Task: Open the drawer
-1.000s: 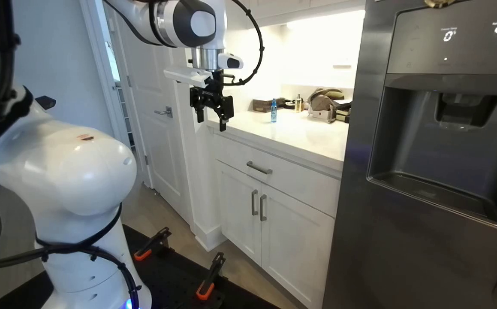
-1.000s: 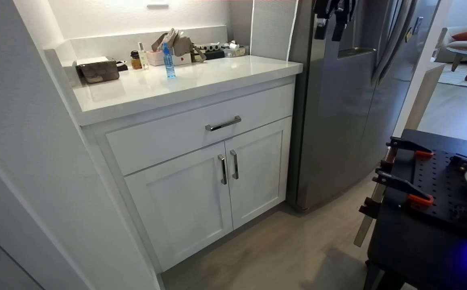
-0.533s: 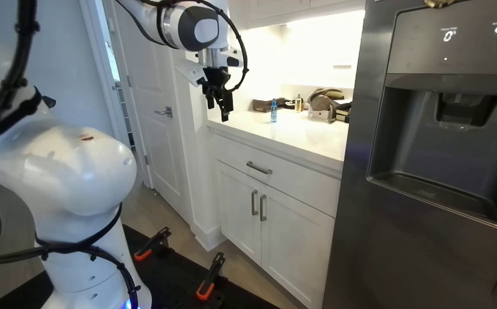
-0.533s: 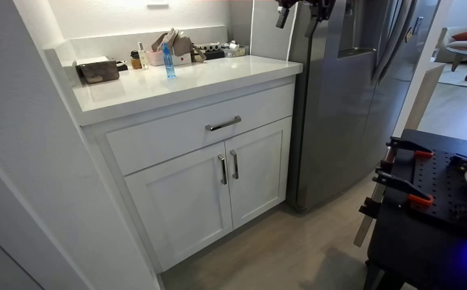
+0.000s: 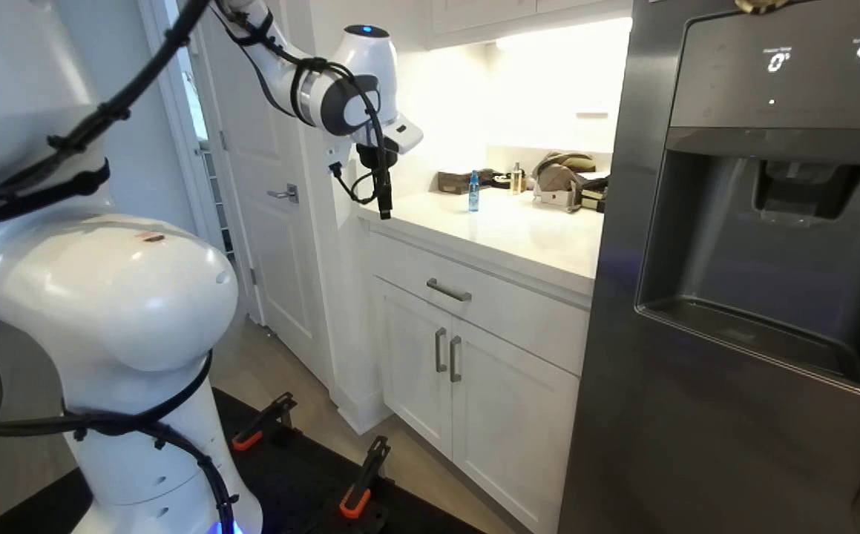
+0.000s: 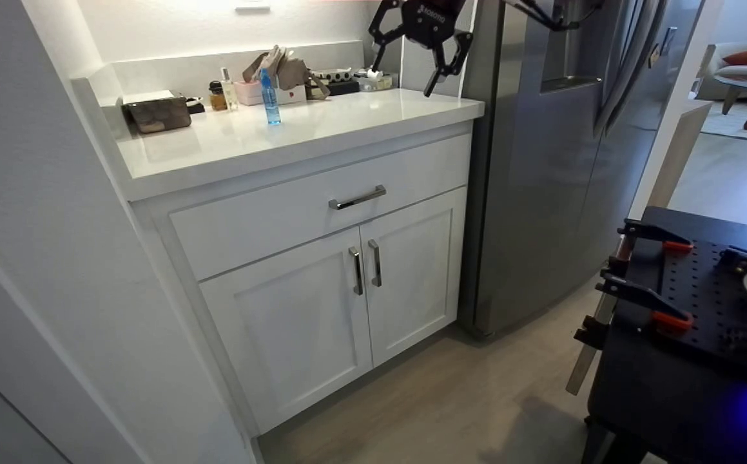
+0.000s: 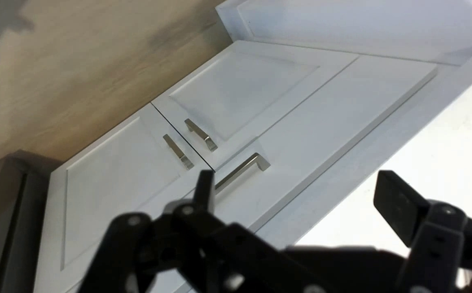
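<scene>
The white drawer front point(image 5: 522, 315) is shut under the countertop, flush with its cabinet. It also shows in an exterior view point(image 6: 270, 222) and in the wrist view point(image 7: 313, 134). Its contents are hidden. Its short silver bar handle point(image 5: 448, 290) shows in an exterior view point(image 6: 357, 198) and, partly hidden by a finger, in the wrist view point(image 7: 242, 169). My gripper point(image 6: 401, 81) is open and empty, its fingers wide apart in the wrist view point(image 7: 295, 179). In an exterior view point(image 5: 385, 211) it is seen edge-on. It is above handle height and apart from the handle.
A white countertop point(image 6: 328, 132) juts above the drawer, with a blue bottle point(image 6: 269, 96) and bags at its back. Cabinet doors with vertical handles point(image 6: 357, 270) lie below. A steel fridge point(image 6: 541, 193) stands beside the cabinet. Orange-tipped clamps point(image 5: 355, 504) sit on the robot's black table.
My gripper has rotated and tilted, now edge-on in one exterior picture. It has moved from in front of the fridge toward the counter's end. The fingers stay open, and the drawer has not moved.
</scene>
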Controlling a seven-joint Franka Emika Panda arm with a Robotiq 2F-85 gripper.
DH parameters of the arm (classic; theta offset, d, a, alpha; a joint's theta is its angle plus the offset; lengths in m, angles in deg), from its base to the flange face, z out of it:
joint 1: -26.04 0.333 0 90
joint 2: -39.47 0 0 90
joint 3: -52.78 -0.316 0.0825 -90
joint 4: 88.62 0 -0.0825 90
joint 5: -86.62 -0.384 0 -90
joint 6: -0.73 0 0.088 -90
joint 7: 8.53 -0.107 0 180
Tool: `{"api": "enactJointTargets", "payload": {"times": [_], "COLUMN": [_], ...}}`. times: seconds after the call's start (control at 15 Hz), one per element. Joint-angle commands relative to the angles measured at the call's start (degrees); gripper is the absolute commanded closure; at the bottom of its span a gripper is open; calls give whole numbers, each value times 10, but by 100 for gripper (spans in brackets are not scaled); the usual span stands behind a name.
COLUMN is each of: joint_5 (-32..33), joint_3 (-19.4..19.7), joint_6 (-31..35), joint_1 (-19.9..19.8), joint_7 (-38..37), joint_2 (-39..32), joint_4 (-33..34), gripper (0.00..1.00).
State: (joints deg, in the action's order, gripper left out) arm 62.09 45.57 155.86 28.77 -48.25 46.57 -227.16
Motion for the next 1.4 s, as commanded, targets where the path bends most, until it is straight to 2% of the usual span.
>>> {"api": "enactJointTargets", "payload": {"times": [0.0,0.2,0.33,0.53,0.8,0.93,1.07,1.33], "joint_5": [-26,-32,-7,36,73,96,132,157], "joint_3": [-6,-5,-4,19,61,98,155,231], "joint_6": [72,126,159,190,199,202,201,196], "joint_1": [13,30,38,68,117,149,190,238], "joint_7": [-94,-182,-255,-357,-457,-498,-541,-585], "joint_2": [-70,-116,-144,-178,-217,-232,-247,-285], "joint_4": [21,19,17,11,15,15,17,38], "gripper": [0,0,0,0,0,0,0,0]}}
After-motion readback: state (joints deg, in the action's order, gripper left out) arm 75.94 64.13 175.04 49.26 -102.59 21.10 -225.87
